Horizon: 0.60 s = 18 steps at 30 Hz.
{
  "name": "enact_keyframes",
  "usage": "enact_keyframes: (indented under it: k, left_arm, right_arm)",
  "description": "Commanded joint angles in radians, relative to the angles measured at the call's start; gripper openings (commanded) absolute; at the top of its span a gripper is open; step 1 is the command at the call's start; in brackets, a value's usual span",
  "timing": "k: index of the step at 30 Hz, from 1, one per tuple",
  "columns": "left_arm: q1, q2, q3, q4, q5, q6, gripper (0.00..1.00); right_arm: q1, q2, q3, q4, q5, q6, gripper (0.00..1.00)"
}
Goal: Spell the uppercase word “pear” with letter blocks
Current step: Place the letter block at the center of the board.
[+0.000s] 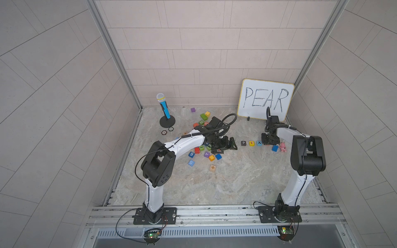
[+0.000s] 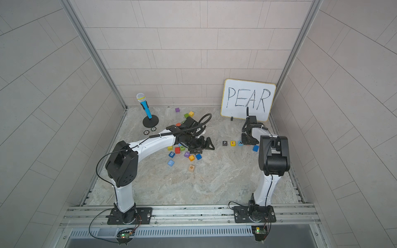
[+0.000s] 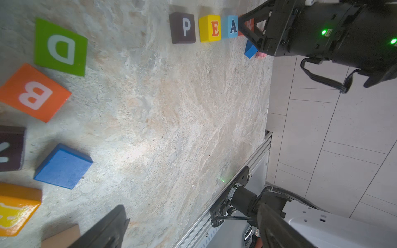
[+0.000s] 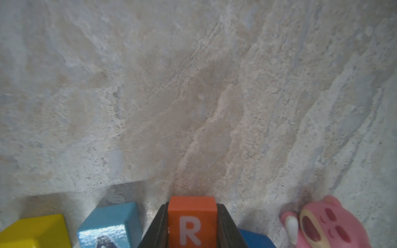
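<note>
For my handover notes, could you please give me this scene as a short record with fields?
row: P, E, A in line, letters up
R: beside A at the row's end, between the jaws
right gripper: shut on R
left gripper: open, empty, by the loose blocks
whiteboard: reads PEAR, stands at the back
beside R: pink toy, blue block
left to do: release R

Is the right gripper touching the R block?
Touching. The right wrist view shows the right gripper clamped against both sides of the R block.
</note>
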<state>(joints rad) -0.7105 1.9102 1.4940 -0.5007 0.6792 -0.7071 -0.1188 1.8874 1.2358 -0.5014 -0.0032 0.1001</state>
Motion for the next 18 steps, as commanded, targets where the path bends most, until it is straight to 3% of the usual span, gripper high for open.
enact_keyframes:
  k: [1, 18]
  left_arm:
    - [-0.007, -0.009, -0.017, 0.013, -0.002, 0.006, 0.99]
    - [-0.006, -0.017, -0.028, 0.020, -0.007, 0.011, 0.99]
  right_arm:
    - [-0.001, 0.012, 0.013, -0.025, 0.008, -0.013, 0.30]
    - [0.000, 0.036, 0.026, -0.041, 0.015, -0.013, 0.40]
